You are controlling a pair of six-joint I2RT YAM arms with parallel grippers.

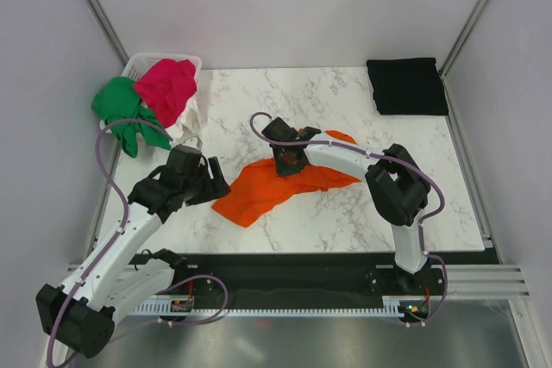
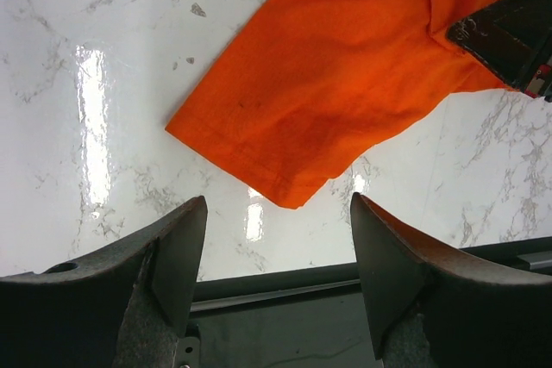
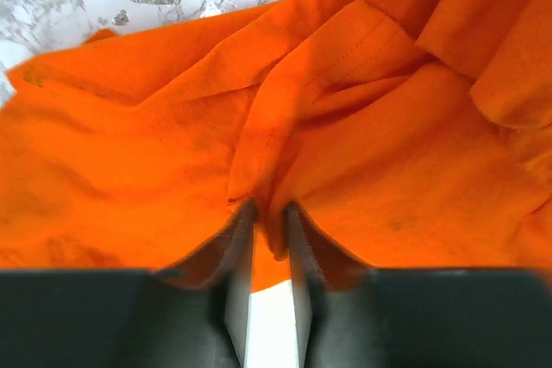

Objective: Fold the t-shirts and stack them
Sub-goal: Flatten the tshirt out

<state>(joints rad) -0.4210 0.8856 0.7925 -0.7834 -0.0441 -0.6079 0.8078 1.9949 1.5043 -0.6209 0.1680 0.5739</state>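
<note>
The bright orange t-shirt (image 1: pixel 259 194) lies crumpled in the middle of the marble table (image 1: pixel 345 213). My right gripper (image 1: pixel 289 161) presses down on its middle; in the right wrist view its fingers (image 3: pixel 237 239) stand close together, shut on a raised fold of the orange t-shirt (image 3: pixel 129 170). My left gripper (image 1: pixel 210 185) hovers open just left of the shirt's near-left end, and in the left wrist view that corner of the orange t-shirt (image 2: pixel 345 84) lies ahead of the empty gripper (image 2: pixel 277 199). A folded black t-shirt (image 1: pixel 407 85) rests at the back right.
A white basket (image 1: pixel 138 62) at the back left holds a magenta-red shirt (image 1: pixel 166 88) and a white one (image 1: pixel 185 120); a green shirt (image 1: pixel 121 108) hangs over its side. The table's dark front rail (image 2: pixel 285 290) runs under the left gripper.
</note>
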